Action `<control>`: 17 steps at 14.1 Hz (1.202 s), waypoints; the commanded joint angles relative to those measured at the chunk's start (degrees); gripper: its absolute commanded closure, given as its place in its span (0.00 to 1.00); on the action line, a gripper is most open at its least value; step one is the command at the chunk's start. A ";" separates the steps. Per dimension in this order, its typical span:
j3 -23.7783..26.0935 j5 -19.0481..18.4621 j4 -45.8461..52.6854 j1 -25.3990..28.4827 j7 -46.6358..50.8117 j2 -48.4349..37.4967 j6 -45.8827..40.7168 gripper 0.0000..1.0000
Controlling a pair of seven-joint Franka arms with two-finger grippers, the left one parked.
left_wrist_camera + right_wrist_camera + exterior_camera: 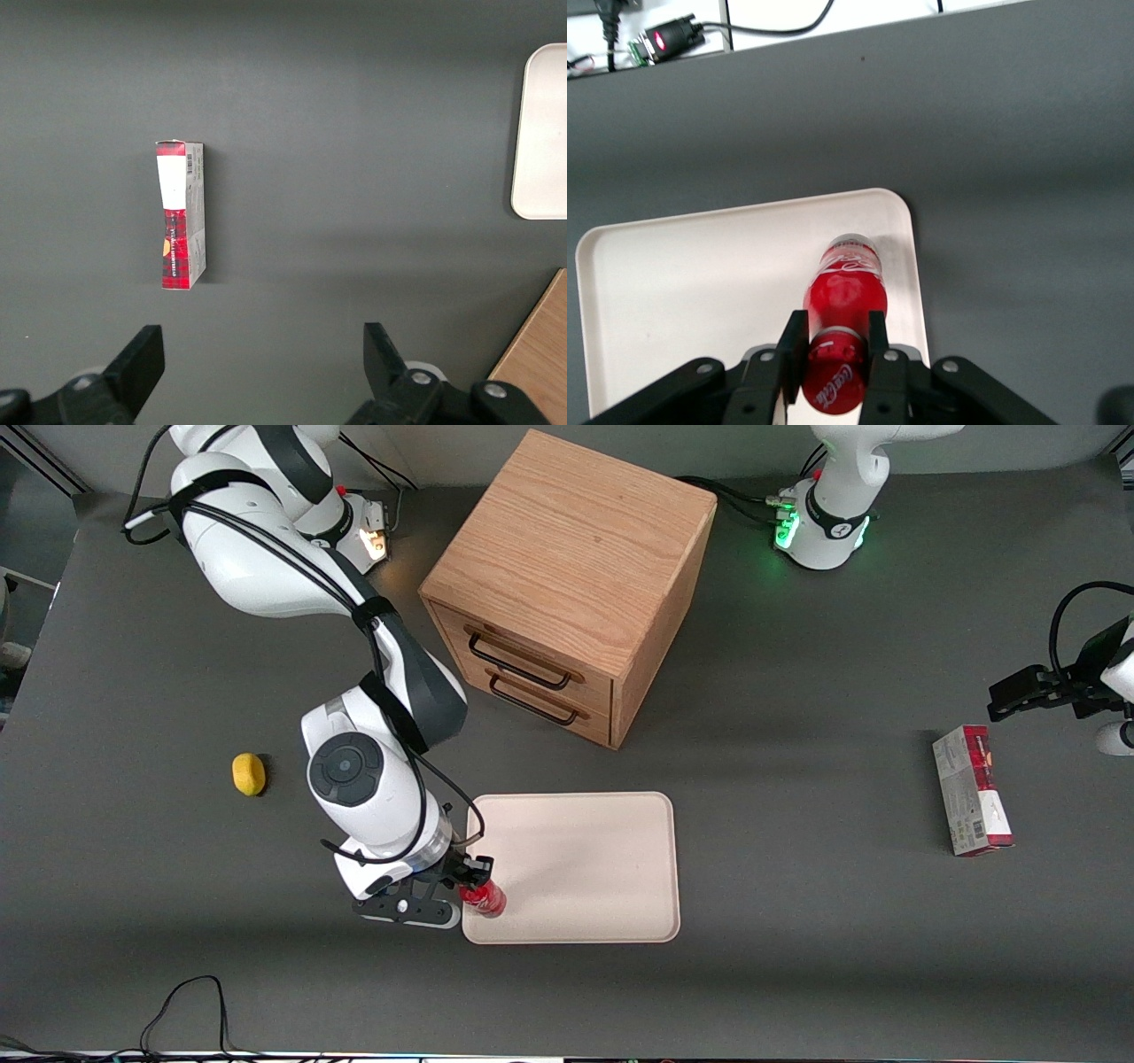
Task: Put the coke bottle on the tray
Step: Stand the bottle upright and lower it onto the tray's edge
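Gripper [467, 883]: nearest the front camera, at the tray corner toward the working arm's end; fingers [794, 347] clamped on bottle cap.
Coke bottle [484, 899]: held by the cap, over that tray corner; contact with tray unclear.
Tray [585, 859]: flat on table, in front of cabinet [567, 584].
Lemon [249, 774]: toward working arm's end.
Carton [972, 789]: toward parked arm's end.

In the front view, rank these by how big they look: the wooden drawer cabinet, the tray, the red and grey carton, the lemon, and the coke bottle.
1. wooden drawer cabinet
2. tray
3. red and grey carton
4. lemon and coke bottle: look alike in size, and the gripper, shut on the bottle's cap end, hides part of it.
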 commanded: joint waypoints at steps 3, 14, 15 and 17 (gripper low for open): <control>-0.22 -1.43 0.34 0.60 0.91 1.09 1.24 1.00; -3.54 -0.73 -19.48 -0.54 -0.57 -15.83 3.80 0.00; -3.99 -0.46 -22.83 -0.98 -3.46 -19.70 1.70 0.00; -4.95 2.77 -28.81 -3.25 -6.90 -27.26 -3.57 0.00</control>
